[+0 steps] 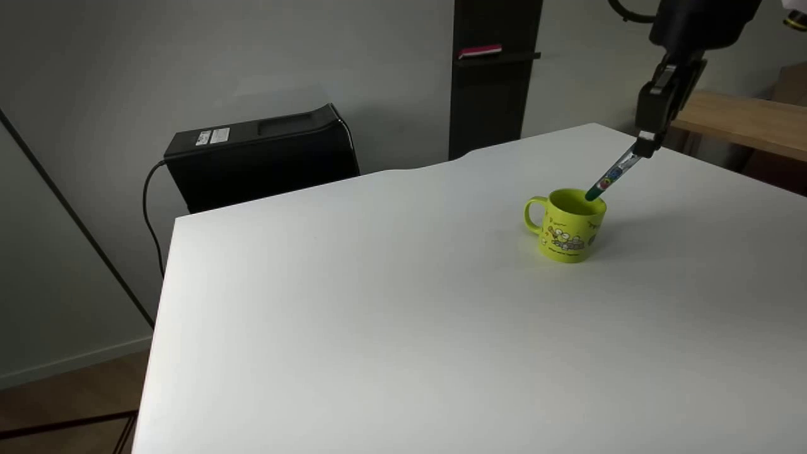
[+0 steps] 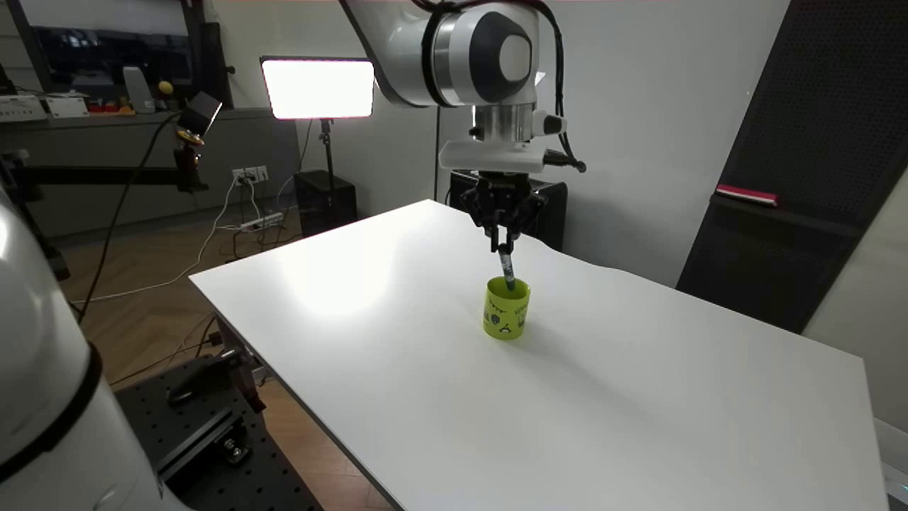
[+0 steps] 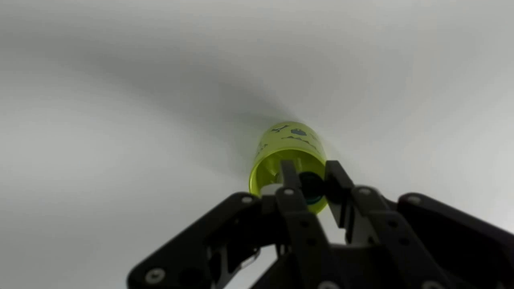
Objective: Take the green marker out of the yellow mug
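Claw [image 3: 310, 178] sits nearest in the wrist view, its two fingers clamped on the green marker [image 1: 615, 174]. In both exterior views the marker hangs from the fingertips, its lower end at the mouth of the yellow mug [image 1: 570, 233]; I cannot tell whether it dips below the rim. The mug stands upright on the white bench [image 1: 353, 302], its handle facing away from the claw. Past the bench are a black box [image 1: 265, 161] and a dark panel [image 1: 492, 113], a red-and-white item [image 1: 480, 51] on its ledge [image 1: 504, 60].
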`<action>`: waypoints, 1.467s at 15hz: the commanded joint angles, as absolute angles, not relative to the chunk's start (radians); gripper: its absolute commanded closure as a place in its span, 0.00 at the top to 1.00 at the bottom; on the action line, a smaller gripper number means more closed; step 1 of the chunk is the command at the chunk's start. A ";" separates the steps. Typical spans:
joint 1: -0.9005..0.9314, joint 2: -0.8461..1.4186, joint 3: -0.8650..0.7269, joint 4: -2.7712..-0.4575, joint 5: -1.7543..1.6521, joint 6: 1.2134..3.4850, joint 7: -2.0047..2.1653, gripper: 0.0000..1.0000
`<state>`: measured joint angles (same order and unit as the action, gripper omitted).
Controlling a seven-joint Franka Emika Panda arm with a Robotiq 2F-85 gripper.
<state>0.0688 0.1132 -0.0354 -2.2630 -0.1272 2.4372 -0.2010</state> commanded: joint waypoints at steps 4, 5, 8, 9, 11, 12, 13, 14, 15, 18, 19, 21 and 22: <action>0.024 0.035 -0.011 -2.226 -0.056 2.307 -0.270 0.06; 0.023 0.028 -0.007 -2.229 -0.030 2.296 -0.296 0.06; 0.033 0.015 0.008 -2.247 0.034 2.295 -0.362 0.06; 0.036 0.015 0.015 -2.252 0.055 2.300 -0.382 0.06; 0.042 0.018 0.032 -2.265 0.084 2.313 -0.416 0.06; 0.045 0.020 0.039 -2.274 0.095 2.321 -0.432 0.06; 0.048 0.022 0.048 -2.284 0.103 2.332 -0.447 0.06; 0.051 0.024 0.054 -2.298 0.105 2.349 -0.456 0.06; 0.053 0.024 0.061 -2.316 0.107 2.372 -0.470 0.06; 0.061 0.028 0.077 -2.374 0.101 2.458 -0.479 0.06; 0.064 0.030 0.083 -2.396 0.094 2.492 -0.476 0.06; 0.071 0.040 0.094 -2.442 0.079 2.570 -0.466 0.06; 0.075 0.046 0.099 -2.464 0.067 2.610 -0.457 0.06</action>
